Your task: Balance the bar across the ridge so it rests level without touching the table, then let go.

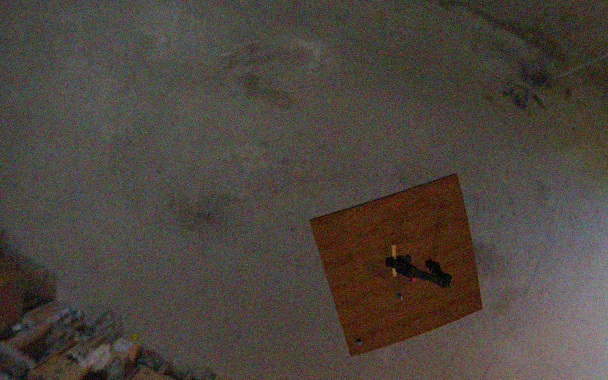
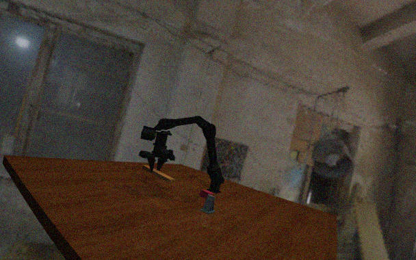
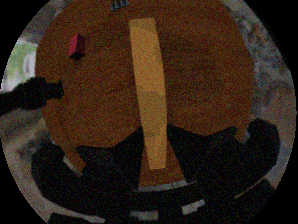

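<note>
A flat yellow bar (image 1: 394, 250) (image 2: 165, 176) (image 3: 148, 76) lies low on the brown table (image 1: 350, 240) (image 2: 102, 212) (image 3: 200, 43); I cannot tell whether it touches the top. My gripper (image 1: 396, 262) (image 2: 154, 167) (image 3: 154, 127) points straight down and is shut on the bar near its middle. The ridge (image 1: 398, 295) (image 2: 209, 205) is a small blue-grey wedge standing upright on the table, well away from the bar and closer to the arm's base.
A small red block (image 1: 413, 280) (image 2: 206, 192) (image 3: 76, 46) sits next to the ridge by the arm's base. A tiny purple thing (image 1: 359, 342) lies near one table corner. Grey floor surrounds the table's edges.
</note>
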{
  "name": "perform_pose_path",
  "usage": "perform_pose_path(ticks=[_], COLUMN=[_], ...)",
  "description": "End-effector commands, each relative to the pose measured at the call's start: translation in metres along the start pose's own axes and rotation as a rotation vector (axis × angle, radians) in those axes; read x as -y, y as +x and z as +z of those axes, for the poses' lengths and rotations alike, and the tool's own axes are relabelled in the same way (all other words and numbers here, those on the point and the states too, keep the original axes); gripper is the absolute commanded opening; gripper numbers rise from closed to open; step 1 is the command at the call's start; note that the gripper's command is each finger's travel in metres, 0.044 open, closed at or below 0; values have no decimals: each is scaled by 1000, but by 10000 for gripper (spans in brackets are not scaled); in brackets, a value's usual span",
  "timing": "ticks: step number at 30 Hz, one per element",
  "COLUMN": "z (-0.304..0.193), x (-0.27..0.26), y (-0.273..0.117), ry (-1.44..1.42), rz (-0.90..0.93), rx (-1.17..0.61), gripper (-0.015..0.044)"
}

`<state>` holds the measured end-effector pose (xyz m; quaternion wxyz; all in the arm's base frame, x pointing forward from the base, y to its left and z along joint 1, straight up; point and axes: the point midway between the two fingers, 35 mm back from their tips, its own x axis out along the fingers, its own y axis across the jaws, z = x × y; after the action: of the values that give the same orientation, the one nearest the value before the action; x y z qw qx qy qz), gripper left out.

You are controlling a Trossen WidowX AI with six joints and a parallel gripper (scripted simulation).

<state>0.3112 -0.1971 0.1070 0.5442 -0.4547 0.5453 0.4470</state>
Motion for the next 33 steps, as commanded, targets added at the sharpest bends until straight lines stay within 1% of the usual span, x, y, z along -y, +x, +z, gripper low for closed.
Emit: perform_pose_path(ticks=[1, 17, 22, 33], z=[0, 2, 3, 43], x=[2, -4, -5, 6], y=[-18, -59, -61, -61], ry=[5, 7, 10, 170], rz=[-23, -24, -24, -25], rx=[-6, -4, -4, 2], gripper=[0, 0, 0, 0])
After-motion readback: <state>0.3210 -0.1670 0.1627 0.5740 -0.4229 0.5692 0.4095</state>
